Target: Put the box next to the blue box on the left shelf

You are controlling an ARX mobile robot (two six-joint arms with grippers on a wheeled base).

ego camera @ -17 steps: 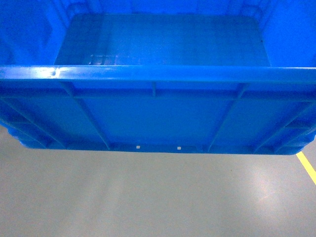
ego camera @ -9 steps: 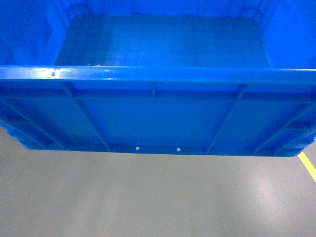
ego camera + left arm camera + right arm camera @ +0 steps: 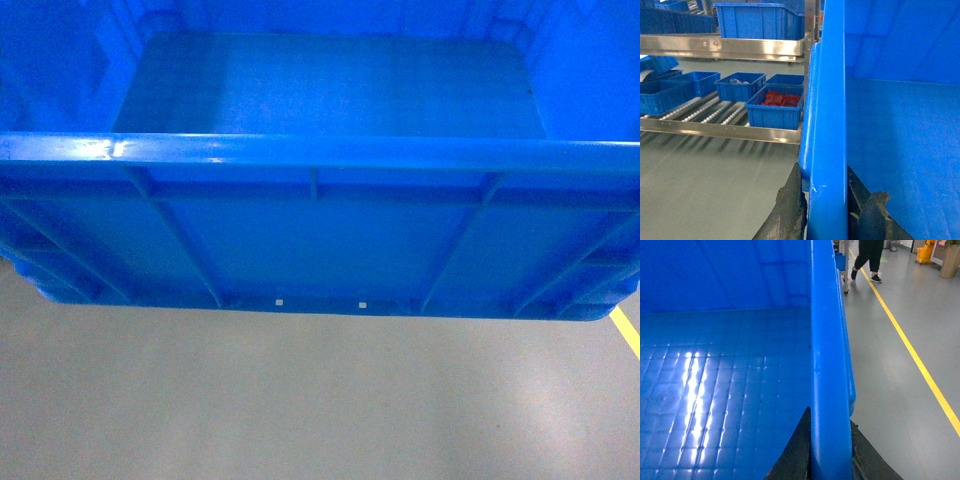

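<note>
Head view — box (image 3: 320,240) aloft, left hand (image 3: 825,210), right hand (image 3: 830,455) clamping rims

One large crate (image 3: 320,240); two tools (image 3: 826,207) (image 3: 830,450); several smaller blue trays (image 3: 774,107); one walking person (image 3: 867,257).

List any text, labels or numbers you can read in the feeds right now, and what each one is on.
None can be read.
The box shows two small white marks low on its near wall, too small to read.
The small blue trays on the left shelf show no labels.
The yellow floor line is plain, without lettering.
</note>
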